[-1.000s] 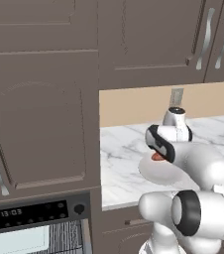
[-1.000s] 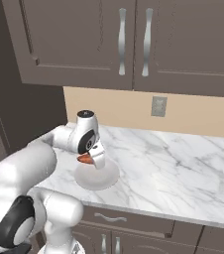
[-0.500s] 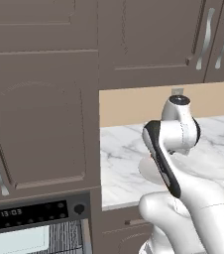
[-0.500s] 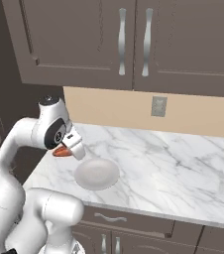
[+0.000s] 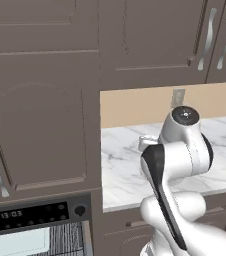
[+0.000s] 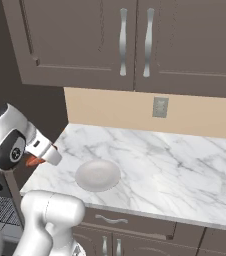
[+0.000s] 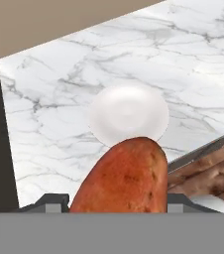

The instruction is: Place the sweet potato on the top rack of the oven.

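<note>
Orange-brown, the sweet potato (image 7: 121, 178) sits pinched in my closed claw (image 6: 41, 154) above the tabletop's (image 6: 160, 165) left edge, and may slip or strike cabinetry swinging toward the oven (image 5: 35, 217).

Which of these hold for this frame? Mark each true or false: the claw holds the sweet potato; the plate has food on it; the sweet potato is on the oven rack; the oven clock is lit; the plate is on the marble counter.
1. The claw holds the sweet potato. True.
2. The plate has food on it. False: it is bare.
3. The sweet potato is on the top rack. False: it is in the claw, beside the counter's left end.
4. The oven clock shows digits. True.
5. The plate sits on the marble counter. True.
</note>
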{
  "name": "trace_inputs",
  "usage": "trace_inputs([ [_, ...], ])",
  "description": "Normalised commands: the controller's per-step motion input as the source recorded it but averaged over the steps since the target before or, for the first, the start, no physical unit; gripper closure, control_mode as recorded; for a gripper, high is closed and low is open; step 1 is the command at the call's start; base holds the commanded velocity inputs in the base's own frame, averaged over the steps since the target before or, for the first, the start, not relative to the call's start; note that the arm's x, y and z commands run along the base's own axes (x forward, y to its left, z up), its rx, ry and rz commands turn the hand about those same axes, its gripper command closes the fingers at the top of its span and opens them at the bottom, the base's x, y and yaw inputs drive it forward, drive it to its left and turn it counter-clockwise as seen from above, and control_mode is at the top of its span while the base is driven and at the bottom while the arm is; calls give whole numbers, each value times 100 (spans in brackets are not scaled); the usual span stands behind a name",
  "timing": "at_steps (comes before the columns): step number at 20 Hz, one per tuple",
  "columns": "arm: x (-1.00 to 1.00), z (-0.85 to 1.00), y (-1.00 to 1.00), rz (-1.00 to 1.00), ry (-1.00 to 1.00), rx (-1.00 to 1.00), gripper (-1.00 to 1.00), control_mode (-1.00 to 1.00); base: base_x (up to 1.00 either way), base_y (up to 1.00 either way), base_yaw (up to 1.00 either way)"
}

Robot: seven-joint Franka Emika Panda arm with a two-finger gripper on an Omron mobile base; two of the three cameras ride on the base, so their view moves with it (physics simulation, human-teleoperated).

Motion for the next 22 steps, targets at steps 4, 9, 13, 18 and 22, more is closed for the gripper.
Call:
trace_inputs([
  [4, -40, 4, 0, 0, -12, 0, 100, -100, 0, 0, 0],
  [9, 0, 0, 0, 0, 0, 0, 100, -100, 0, 0, 0],
  [13, -21, 0, 11, 2, 0, 0, 100, -100, 0, 0, 0],
  [18, -62, -3, 76, 9, -7, -3, 100, -100, 0, 0, 0],
  [22, -72, 0, 98, 12, -14, -2, 100, -100, 0, 0, 0],
])
